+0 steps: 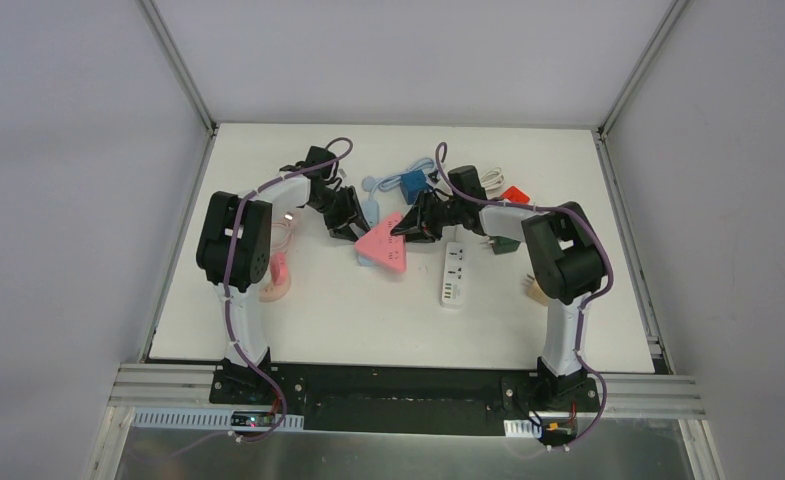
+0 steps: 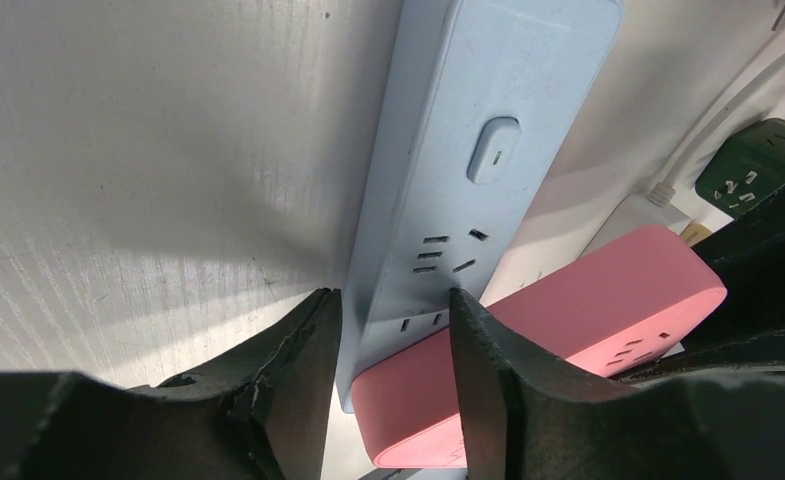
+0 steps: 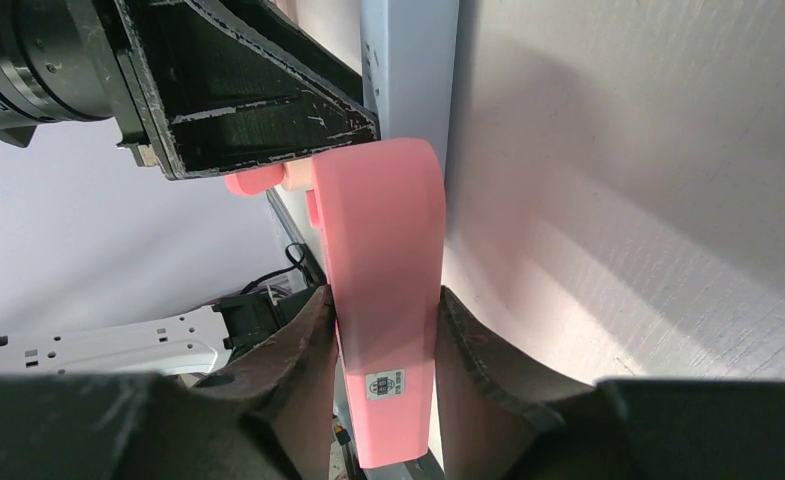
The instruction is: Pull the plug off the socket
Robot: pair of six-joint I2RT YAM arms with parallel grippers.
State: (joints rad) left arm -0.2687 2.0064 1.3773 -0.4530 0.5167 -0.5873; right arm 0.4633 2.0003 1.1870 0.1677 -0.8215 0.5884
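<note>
In front of me the white surface [image 1: 318, 310] carries a pink power strip [image 1: 383, 248] in the middle. It touches a light blue strip [image 1: 370, 210] on its far side. To the right lie a white strip [image 1: 454, 272], a green adapter [image 1: 504, 244] and a red adapter [image 1: 514, 194].

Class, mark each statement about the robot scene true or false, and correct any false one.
1. The right fingers clamp the pink adapter by its two sides. True.
2. The left fingers stand on either side of the end of the light blue power strip. True.
3. The left arm holds the white power strip. False: it lies unheld on the table, nearer the right arm.
4. The pink adapter covers the light blue strip's button. False: the button is in plain view, well clear of the adapter.
</note>
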